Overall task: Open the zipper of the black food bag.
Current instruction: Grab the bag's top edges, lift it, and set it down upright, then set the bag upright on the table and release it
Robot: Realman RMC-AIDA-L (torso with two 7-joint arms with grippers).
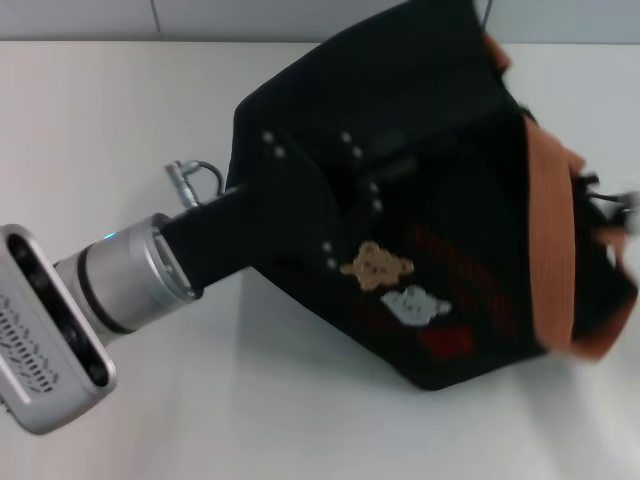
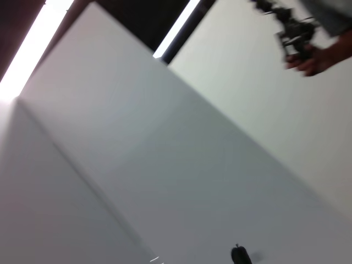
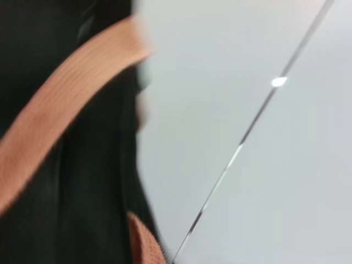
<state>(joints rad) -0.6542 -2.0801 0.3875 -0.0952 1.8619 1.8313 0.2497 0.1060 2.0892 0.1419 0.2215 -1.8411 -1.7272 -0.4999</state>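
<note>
bag: the black food bag [image 1: 440, 200] is sitting tipped on the white table [image 1: 120, 130], right of centre in the head view, patch side facing my camera, so I'm looking at a side panel and not the top

straps: the orange-brown straps [image 1: 552, 240] are hanging off the far right end; the right wrist view is filling up with one strap [image 3: 66, 104] over black fabric

left arm: the left gripper [image 1: 290, 210] is reaching in from the lower left and gripping the bag's black fabric, I'm guessing to brace it. Can't see its jaws clearly, black on black

right arm: the right gripper isn't showing anywhere; judging by its wrist view it's sitting right up against the strap end

zipper: I'm not finding the zipper at all from here, so no idea how far open it is

next: I'm thinking the bag needs squaring up before anyone goes hunting for the pull
</note>
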